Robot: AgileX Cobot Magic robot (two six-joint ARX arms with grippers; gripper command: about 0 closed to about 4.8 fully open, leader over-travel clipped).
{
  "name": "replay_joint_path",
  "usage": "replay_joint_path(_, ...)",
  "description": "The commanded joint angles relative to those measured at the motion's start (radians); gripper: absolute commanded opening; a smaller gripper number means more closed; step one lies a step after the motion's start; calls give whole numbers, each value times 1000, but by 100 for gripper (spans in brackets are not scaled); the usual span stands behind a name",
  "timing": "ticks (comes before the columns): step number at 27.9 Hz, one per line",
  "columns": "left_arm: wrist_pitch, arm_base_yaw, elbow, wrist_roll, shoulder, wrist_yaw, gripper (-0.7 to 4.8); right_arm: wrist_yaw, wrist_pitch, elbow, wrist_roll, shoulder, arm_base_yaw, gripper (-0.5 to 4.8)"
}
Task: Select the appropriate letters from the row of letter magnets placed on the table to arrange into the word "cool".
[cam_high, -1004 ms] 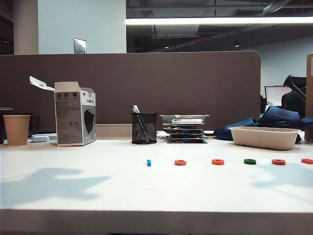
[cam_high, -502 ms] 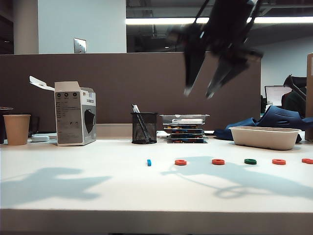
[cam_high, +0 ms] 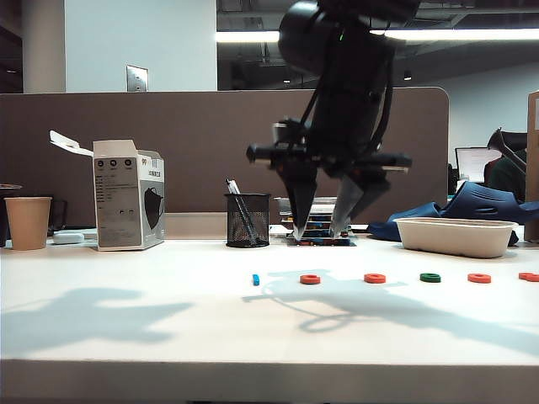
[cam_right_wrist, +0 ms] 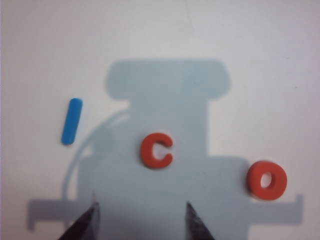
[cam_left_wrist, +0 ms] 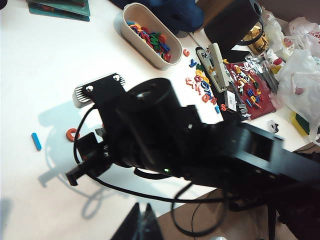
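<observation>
When looking from the front, saw the right hand (cam_high: pixel 318 233) hanging low over the bench (cam_high: pixel 126 328), pointing down, with both fingers spread wide apart and nothing between them. Found the row of letter magnets (cam_high: pixel 394 278) lying flat on the bench, just under and to 3 o'clock of that hand. Counted along the row from 9 o'clock to 3 o'clock: blue bar (cam_high: pixel 255 279), orange C (cam_high: pixel 310 279), orange O (cam_high: pixel 375 278), green ring (cam_high: pixel 430 277), then another orange ring (cam_high: pixel 479 278), and one more orange piece (cam_high: pixel 529 276) cut off at the edge. Spotted the orange C right below the fingertips, not touched. Saw the same from the right wrist: right hand (cam_right_wrist: pixel 142 220) above the orange C (cam_right_wrist: pixel 157 150), with blue bar (cam_right_wrist: pixel 71 121) on one side and orange O (cam_right_wrist: pixel 266 180) on the other, all apart. Saw only dark tips of the left hand (cam_left_wrist: pixel 142 225) from the left wrist, off to the side and high above the bench. Could not tell if apart or together.
</observation>
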Motion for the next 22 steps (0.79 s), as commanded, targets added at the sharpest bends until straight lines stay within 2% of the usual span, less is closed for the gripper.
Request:
replay_joint_path(1, 13, 1, 3, 5, -3, 0, -3, 5, 46, 7, 11, 19, 2, 213)
replay_joint_path(22, 13, 1, 3, 5, -3, 0, -3, 11, 125, 10, 10, 124, -2, 212)
